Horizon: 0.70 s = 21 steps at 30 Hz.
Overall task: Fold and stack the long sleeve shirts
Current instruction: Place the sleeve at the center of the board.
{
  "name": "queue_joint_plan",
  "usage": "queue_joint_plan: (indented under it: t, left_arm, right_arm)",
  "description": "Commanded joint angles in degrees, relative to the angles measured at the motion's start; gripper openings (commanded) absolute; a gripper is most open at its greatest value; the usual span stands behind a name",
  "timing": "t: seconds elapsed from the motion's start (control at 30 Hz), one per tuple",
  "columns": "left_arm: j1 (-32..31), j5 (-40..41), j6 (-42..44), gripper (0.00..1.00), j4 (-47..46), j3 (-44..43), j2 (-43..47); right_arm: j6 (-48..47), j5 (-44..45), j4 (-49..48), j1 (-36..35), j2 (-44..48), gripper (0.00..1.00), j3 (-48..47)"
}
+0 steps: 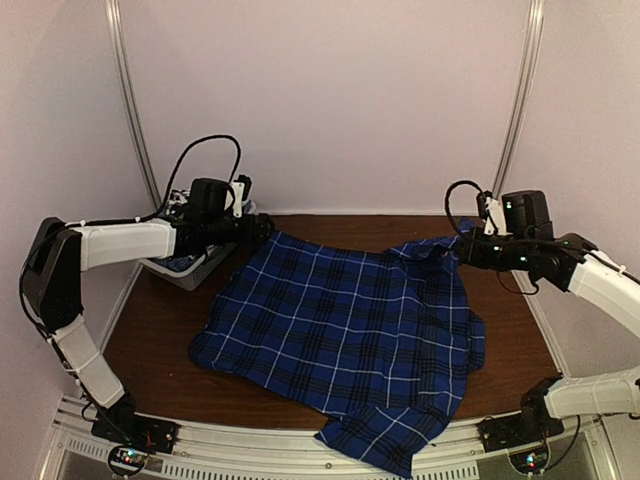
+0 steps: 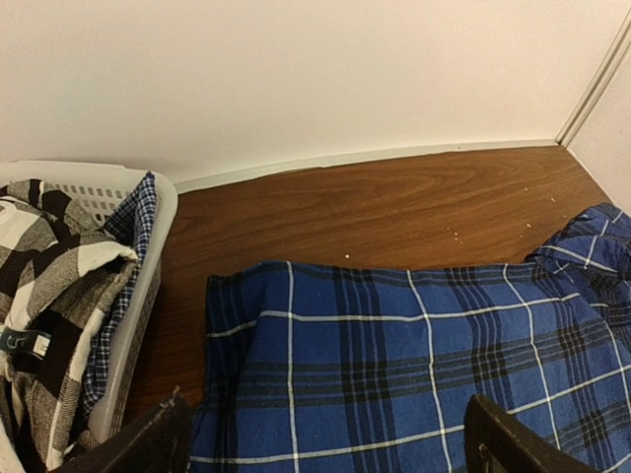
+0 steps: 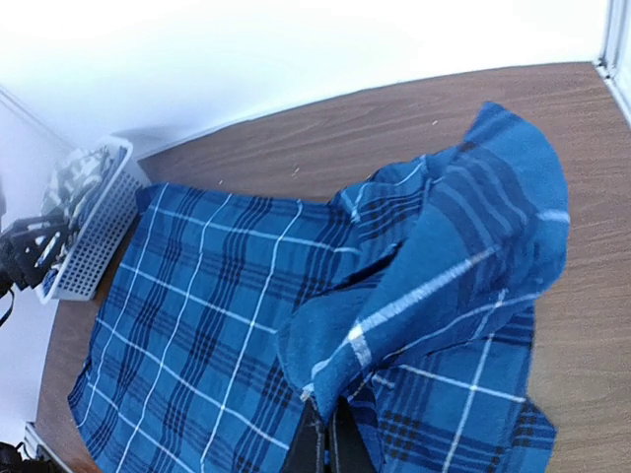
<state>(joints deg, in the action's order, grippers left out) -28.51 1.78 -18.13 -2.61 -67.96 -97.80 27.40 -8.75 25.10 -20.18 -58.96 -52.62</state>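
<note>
The royal blue and navy plaid long sleeve shirt lies spread across the brown table, one end hanging over the near edge. My right gripper is shut on a raised fold of this shirt at its far right corner; its black fingertips are pinched together under the cloth. My left gripper hovers open over the shirt's far left corner, its fingers wide apart with nothing between them. A black-and-white checked shirt lies bunched in the basket.
A white mesh basket stands at the table's far left edge, close beside my left gripper; its rim nearly touches the blue shirt's corner. White walls enclose the back and both sides. Bare wood runs behind the shirt.
</note>
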Motion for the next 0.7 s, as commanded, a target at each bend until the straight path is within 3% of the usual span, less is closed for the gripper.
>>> queue_joint_plan:
  t: [0.0, 0.13, 0.17, 0.27, 0.33, 0.4, 0.53, 0.67]
  left_arm:
    - [-0.2, 1.7, 1.1, 0.98, -0.4, 0.3, 1.4]
    - [-0.2, 2.0, 1.2, 0.98, 0.0, 0.4, 1.5]
    - [-0.2, 2.1, 1.3, 0.98, 0.1, 0.5, 1.6]
    - [-0.2, 2.6, 1.6, 0.98, 0.2, 0.8, 1.5]
    - [-0.2, 2.7, 1.8, 0.97, 0.3, 1.0, 1.7]
    - [-0.2, 2.9, 1.9, 0.98, 0.4, 1.3, 1.9]
    - [-0.2, 2.8, 1.8, 0.98, 0.9, 2.4, 2.6]
    - [-0.3, -3.7, -0.4, 0.98, 0.4, 5.7, 3.3]
  right_arm:
    - [6.7, 4.0, -1.0, -9.0, -3.6, 0.0, -0.6]
    - [9.2, 5.9, -2.7, -17.4, -8.3, 0.0, -0.7]
    - [9.4, 6.2, -3.0, -18.9, -9.2, 0.04, -0.7]
    - [9.6, 6.4, -2.8, -22.0, -11.3, 0.28, -0.6]
    - [9.5, 6.7, -1.7, -23.1, -11.6, 0.52, -0.4]
    - [9.4, 7.3, -0.3, -23.6, -11.2, 0.62, -0.4]
    - [8.8, 12.1, 2.9, -23.5, -8.8, 0.73, -0.2]
    - [7.7, 12.6, 1.7, -18.9, -9.3, 0.73, 2.9]
